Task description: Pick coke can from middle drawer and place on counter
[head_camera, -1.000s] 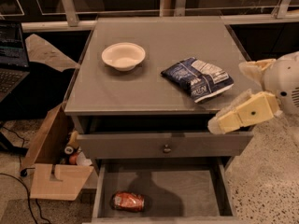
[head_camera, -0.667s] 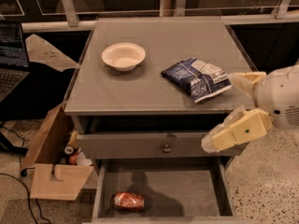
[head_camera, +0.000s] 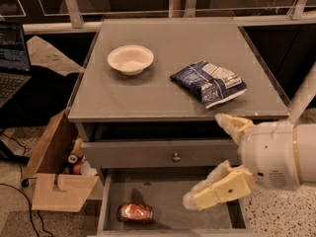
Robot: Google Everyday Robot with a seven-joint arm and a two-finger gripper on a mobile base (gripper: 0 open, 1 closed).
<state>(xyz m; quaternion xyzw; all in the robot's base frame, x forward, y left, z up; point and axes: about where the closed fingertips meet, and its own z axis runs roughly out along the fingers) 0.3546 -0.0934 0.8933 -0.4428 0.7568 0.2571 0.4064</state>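
The coke can (head_camera: 136, 213) lies on its side on the floor of the open middle drawer (head_camera: 168, 194), near its front left. The counter (head_camera: 163, 95) is the grey top of the cabinet above. My gripper (head_camera: 205, 159) is at the right, in front of the cabinet. Its two cream fingers are spread open and empty. One finger (head_camera: 233, 124) is at the level of the counter's edge. The other finger (head_camera: 217, 190) hangs over the right part of the drawer. The gripper is to the right of the can and above it, not touching it.
A white bowl (head_camera: 130, 59) and a blue-and-white chip bag (head_camera: 208, 83) sit on the counter. The closed upper drawer has a small round knob (head_camera: 176, 157). A cardboard box (head_camera: 54, 179) with small items stands on the floor at the left, and a laptop (head_camera: 10, 58) is at the far left.
My gripper has moved down and to the left, from beside the counter's front right corner to in front of the drawers. The can has not moved.
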